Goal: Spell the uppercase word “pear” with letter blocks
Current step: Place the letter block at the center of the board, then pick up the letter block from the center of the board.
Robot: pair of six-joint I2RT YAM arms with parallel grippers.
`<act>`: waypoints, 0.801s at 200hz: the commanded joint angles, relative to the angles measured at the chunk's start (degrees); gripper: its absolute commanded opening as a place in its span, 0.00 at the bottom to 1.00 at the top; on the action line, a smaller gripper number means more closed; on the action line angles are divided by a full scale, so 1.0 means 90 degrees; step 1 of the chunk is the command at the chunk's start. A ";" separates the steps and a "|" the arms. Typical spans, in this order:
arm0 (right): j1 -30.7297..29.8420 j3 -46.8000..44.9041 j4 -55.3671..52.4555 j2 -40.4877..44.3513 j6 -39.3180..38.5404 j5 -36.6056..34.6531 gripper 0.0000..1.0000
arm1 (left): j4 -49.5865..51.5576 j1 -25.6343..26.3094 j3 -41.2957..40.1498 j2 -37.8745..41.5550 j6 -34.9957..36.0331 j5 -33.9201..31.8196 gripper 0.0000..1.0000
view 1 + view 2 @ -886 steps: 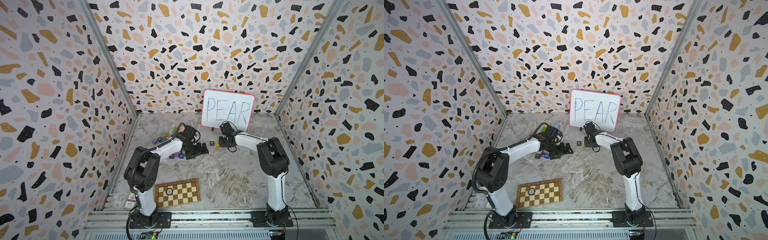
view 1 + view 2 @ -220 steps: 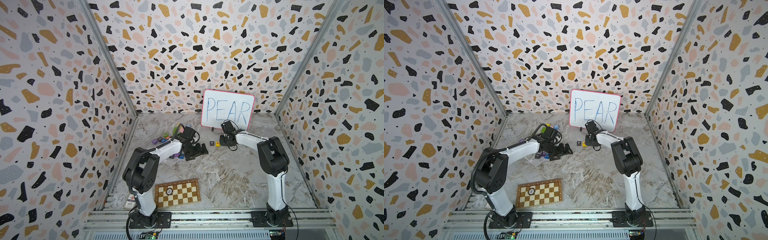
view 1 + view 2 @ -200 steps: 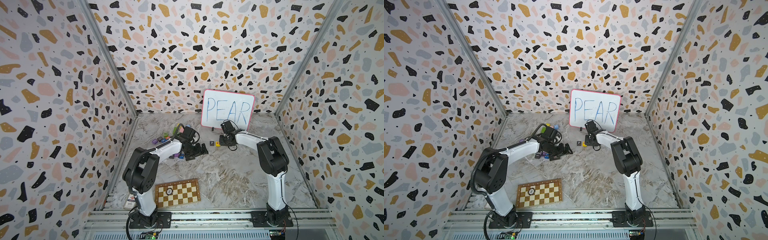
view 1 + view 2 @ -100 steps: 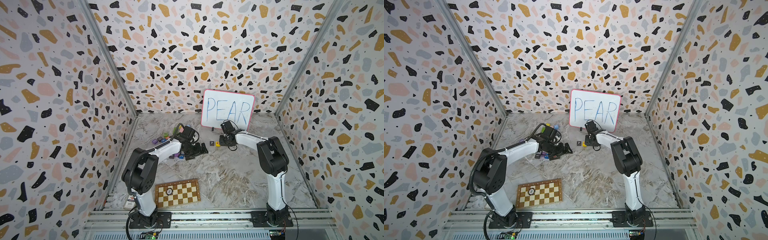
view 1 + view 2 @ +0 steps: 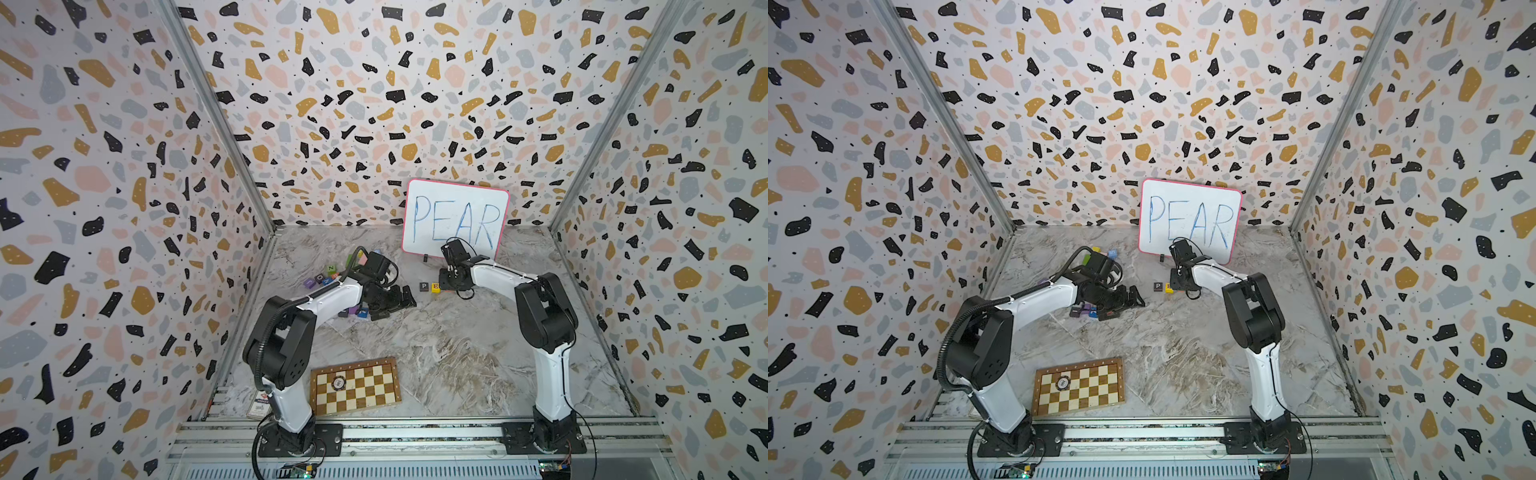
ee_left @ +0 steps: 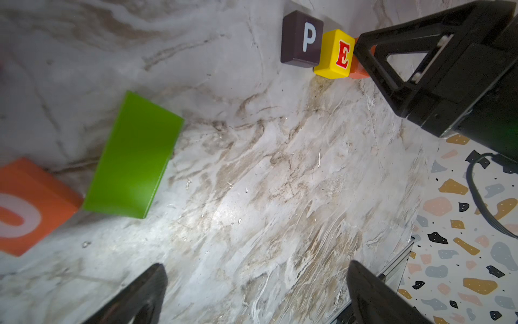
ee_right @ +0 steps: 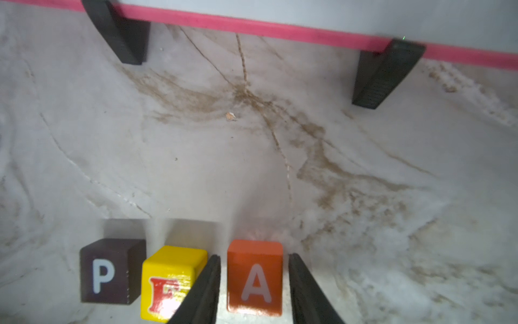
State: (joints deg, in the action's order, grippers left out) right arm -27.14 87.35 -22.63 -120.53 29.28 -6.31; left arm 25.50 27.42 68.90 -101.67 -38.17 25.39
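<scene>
1. The right claw (image 7: pixel 253 256) has just let go; clamped a second ago, its jaws now stand slightly apart, one on each side of the A block (image 7: pixel 255 276), with a thin gap showing on both sides in the right wrist view.
2. I judge from this that the third letter is set down; three of four are placed, and only the R is missing from the row.
3. The row lies on the desk (image 7: pixel 252 154) just in front of the whiteboard (image 5: pixel 455 220) that reads PEAR; the P block (image 7: pixel 106 270) and the E block (image 7: pixel 168 280) sit close against each other; the A stands just beside the E, with one claw finger between them.
4. The cubes are small and glossy: blackish with a white P, yellow with a red E, orange-red with a white A; all letters face up; the E sits slightly out of line with the P.
5. The left claw (image 6: pixel 256 268) is spread wide and empty, low over the desk near a green bar (image 6: pixel 134 157) and an orange cube (image 6: pixel 30 204); its white letter is cut off by the frame, so I cannot tell whether it is the R.
6. The right claw probably needs to lift straight off, or a finger may drag the E or A.
</scene>
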 commanded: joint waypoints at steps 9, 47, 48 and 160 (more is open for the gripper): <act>-0.0143 -0.0070 -0.0077 0.0743 -0.0160 -0.0514 0.43 | 0.0120 -0.0029 0.0126 0.0405 0.0134 -0.0146 1.00; -0.0782 -0.1125 0.1373 0.1313 -0.1139 -0.1695 0.44 | 0.0195 -0.0095 0.0151 0.0457 0.0238 -0.0368 1.00; -0.0793 -0.1143 0.1426 0.1317 -0.1166 -0.1708 0.44 | 0.0199 -0.0096 0.0159 0.0452 0.0247 -0.0378 1.00; -0.1126 -0.2897 0.5094 0.1852 -0.2823 -0.0252 0.48 | 0.0709 -0.0427 0.0761 0.0334 0.0618 -0.1239 0.98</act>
State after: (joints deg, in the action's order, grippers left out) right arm -36.77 61.87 15.94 -105.36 7.84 -12.47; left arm 29.63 23.99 72.99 -98.37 -34.57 18.70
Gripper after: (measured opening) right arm 0.470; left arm 0.979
